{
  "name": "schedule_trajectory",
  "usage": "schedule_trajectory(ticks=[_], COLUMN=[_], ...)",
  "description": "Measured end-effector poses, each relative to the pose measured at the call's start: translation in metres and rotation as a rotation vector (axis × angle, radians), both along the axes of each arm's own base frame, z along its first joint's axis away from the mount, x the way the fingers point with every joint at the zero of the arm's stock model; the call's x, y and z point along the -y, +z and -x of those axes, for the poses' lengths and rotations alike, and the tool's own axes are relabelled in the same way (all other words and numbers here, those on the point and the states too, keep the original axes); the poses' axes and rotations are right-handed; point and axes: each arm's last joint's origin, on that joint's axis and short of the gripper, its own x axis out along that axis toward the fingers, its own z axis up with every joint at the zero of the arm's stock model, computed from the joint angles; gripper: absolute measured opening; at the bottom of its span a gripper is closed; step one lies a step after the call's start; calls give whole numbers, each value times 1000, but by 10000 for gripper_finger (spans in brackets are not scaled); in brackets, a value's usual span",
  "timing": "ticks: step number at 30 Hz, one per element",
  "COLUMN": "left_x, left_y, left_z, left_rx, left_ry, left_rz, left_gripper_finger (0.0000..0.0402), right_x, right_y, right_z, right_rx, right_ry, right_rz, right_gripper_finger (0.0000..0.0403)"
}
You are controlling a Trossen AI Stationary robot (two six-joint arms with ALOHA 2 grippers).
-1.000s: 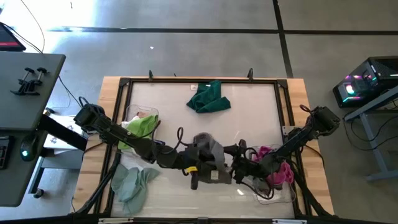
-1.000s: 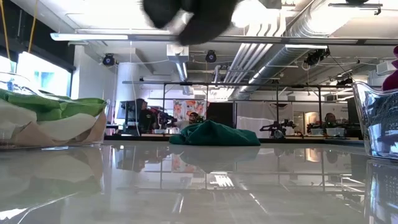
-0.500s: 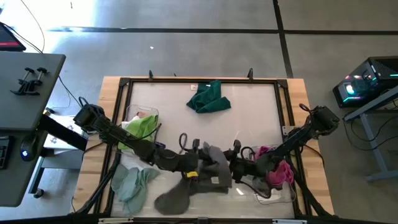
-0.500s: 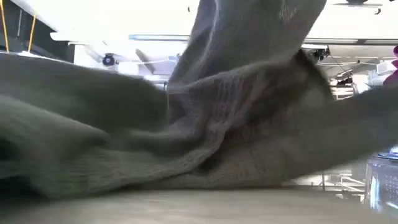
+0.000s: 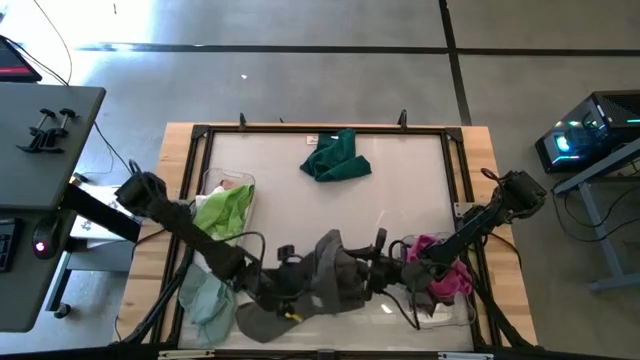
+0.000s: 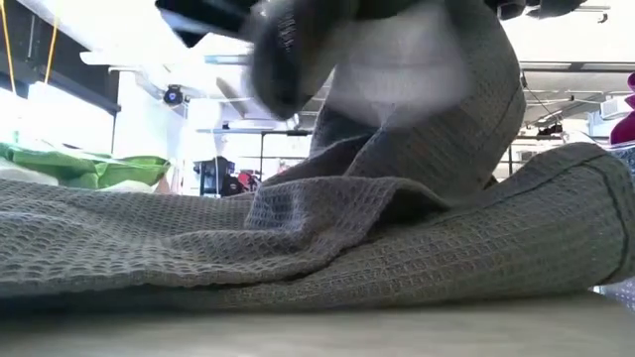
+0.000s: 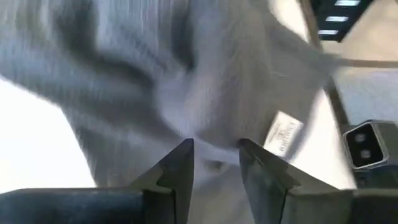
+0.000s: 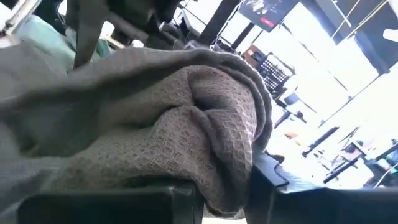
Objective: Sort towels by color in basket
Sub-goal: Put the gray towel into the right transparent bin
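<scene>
We see both hands on the grey towel (image 5: pixel 325 280) at the worktop's (image 5: pixel 400 180) near edge | left hand (image 5: pixel 285 290) part open over its cloth | right hand (image 5: pixel 375 268) clamped on a fold | dark green towel (image 5: pixel 336 156) lying far side, well apart.

- Robotics lab or workshop, large and industrial.
- Polished grey concrete floor (image 5: pixel 300 60) marked with dark tape lines.
- Wooden workbench (image 5: pixel 480 140) carrying a black metal frame, two dark robot arms mounted on it.
- Exposed silver ductwork (image 6: pixel 556 74) and ceiling-hung strip lights, as in the low view.
- More black-framed workstations far back, people seated among them (image 6: pixel 226 177).
- Computer tower with glowing coloured lights (image 5: pixel 585 125) on a side desk.
- Grey side table (image 5: pixel 50 130) holding black clamps (image 5: pixel 45 128).
- Loose cables trailing across the floor.
</scene>
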Motion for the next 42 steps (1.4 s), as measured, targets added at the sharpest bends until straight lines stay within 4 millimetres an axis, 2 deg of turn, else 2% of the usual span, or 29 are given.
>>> schedule_trajectory(ticks=[4,8,11,16,21,24,26,31,32,36,40,42], left_x=[-3,-4,-1,8,18,21,21,15,13,9,9,9], left_y=[-18,-29,-34,-59,-91,-104,-110,-110,-109,-100,-74,-65], left_z=[7,11,14,19,20,16,14,6,5,-1,-9,-12], left_rx=[-46,-85,-117,-264,-403,-399,-383,-310,-289,-183,-28,33], left_ry=[65,35,-27,-148,-219,-201,-186,-120,-96,-12,66,104], left_rz=[55,96,79,99,122,100,77,27,11,-124,-213,-250], left_gripper_finger=[122,156,183,211,211,189,158,27,15,7,3,2], right_x=[3,10,18,28,30,30,30,29,29,29,28,28], right_y=[-1,-7,-16,-26,-27,-27,-28,-28,-28,-28,-28,-28], right_z=[-3,-8,-11,-15,-17,-18,-18,-18,-18,-17,-17,-17], right_rx=[4,-38,-121,-217,-262,-275,-285,-300,-301,-309,-312,-310], right_ry=[49,64,67,123,228,263,284,314,318,341,348,348], right_rz=[-67,-137,-160,-284,-344,-356,-362,-369,-370,-377,-395,-397], right_gripper_finger=[100,141,154,115,58,24,9,21,22,19,21,36])
